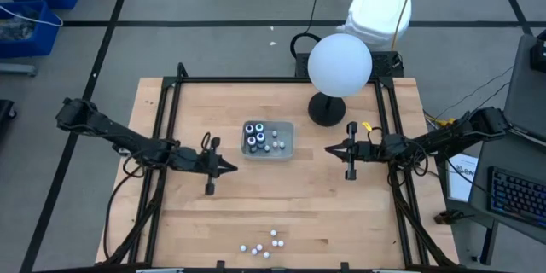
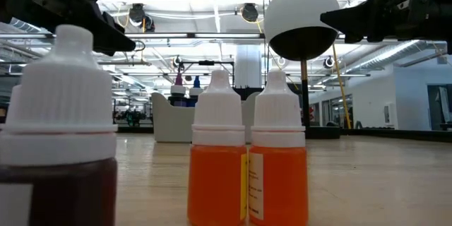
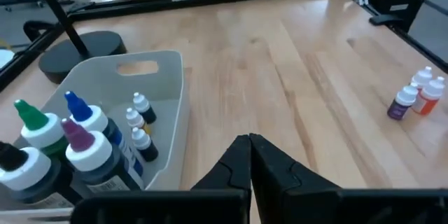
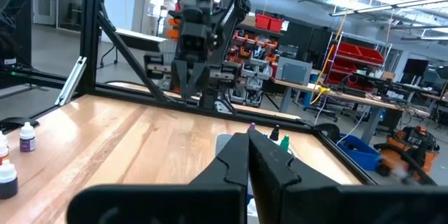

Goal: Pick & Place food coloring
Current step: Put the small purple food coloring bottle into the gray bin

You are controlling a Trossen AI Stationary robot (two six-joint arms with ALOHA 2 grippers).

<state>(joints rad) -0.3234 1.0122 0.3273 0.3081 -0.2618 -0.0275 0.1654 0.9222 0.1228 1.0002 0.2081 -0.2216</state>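
Observation:
The food coloring bottles lie in two groups. Several stand upright in the grey tray [image 1: 290,128], [image 3: 175,70] at mid-table: four larger ones with green [image 3: 33,122], blue [image 3: 84,115], purple and black tips, and small white-capped ones [image 3: 140,105]. Several more [image 1: 260,243], [image 3: 418,94] stand loose near the front edge; the low view shows two orange ones [image 2: 219,162] close up. My left gripper [image 1: 232,168], [image 3: 248,140] is shut and empty, just left of and nearer than the tray. My right gripper [image 1: 328,148], [image 4: 246,136] is shut and empty, right of the tray.
A large white globe [image 1: 339,65] on a black stand [image 1: 326,109] sits behind the tray at the far right. A black frame [image 1: 171,102] runs along the table's edges. Bare wood [image 1: 273,196] lies between the tray and the loose bottles.

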